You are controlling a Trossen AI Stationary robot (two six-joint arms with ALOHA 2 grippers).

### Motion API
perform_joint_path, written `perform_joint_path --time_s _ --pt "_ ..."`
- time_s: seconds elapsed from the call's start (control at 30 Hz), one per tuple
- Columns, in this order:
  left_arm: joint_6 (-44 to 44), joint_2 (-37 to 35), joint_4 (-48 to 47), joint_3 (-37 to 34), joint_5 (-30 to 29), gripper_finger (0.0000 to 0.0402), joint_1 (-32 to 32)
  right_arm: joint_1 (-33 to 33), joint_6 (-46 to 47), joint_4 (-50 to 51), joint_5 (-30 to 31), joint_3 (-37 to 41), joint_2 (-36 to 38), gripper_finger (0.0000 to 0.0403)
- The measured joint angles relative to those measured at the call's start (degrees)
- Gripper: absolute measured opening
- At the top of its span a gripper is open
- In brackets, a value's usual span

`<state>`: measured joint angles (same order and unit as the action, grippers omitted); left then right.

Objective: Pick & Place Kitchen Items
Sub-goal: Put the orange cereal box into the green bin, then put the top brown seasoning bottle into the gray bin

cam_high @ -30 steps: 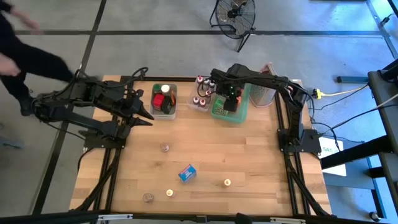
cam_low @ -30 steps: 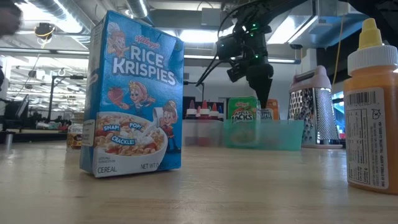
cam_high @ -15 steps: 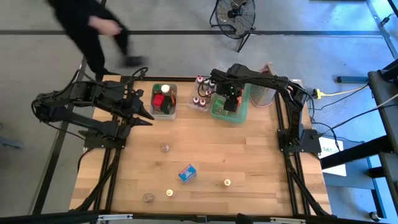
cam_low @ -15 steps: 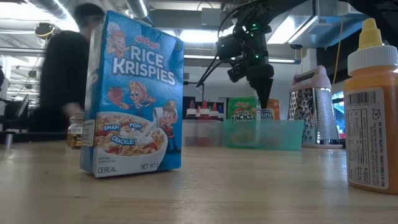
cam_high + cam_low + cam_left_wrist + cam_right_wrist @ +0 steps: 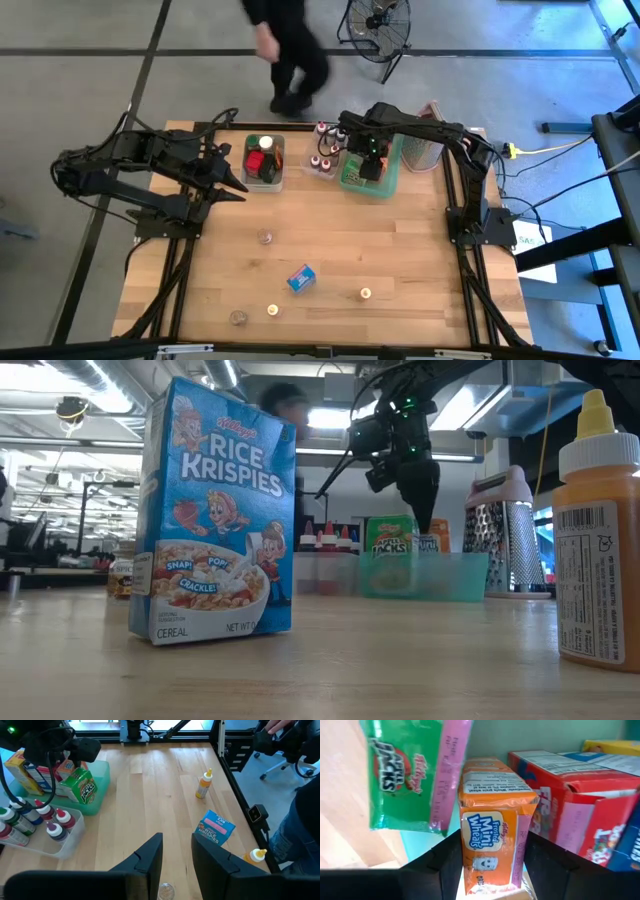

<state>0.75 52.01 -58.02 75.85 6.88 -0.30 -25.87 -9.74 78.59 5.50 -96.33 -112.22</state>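
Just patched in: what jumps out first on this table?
The right gripper is down in the green tray at the table's far edge, fingers on either side of an orange cereal box. A blue cereal box stands alone mid-table, and the left gripper waits mostly closed by the left edge.

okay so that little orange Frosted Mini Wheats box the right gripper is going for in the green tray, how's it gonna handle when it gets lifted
The orange Frosted Mini Wheats box looks like thin cardboard, so probably light and liable to dent under a hard squeeze. The right gripper straddles its broad faces, which are flat and should hold without rolling. It stands packed between the green Apple Jacks box and a red box, so it may drag them.
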Motion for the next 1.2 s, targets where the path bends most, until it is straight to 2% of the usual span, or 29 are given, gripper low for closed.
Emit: perform_joint_path --time_s 0.17,0.37,0.67,1.2 --pt "0.0 0.0 0.0 0.0 0.0 0.0098 0.0 0.0 -0.1 -0.1 -1.2 0.0 0.0 0.0218" --pt "0.0 0.0 0.0 0.0 0.0 0.0098 0.0 0.0 0.5 0.0 2.9 0.0 0.0 0.024" --pt "0.0 0.0 0.0 0.0 0.0 0.0098 0.0 0.0 0.6 -0.9 2.9 -0.5 2.8 0.0241" --pt "0.0 0.0 0.0 0.0 0.0 0.0098 0.0 0.0 0.7 1.2 2.9 -9.1 3.1 0.0241"
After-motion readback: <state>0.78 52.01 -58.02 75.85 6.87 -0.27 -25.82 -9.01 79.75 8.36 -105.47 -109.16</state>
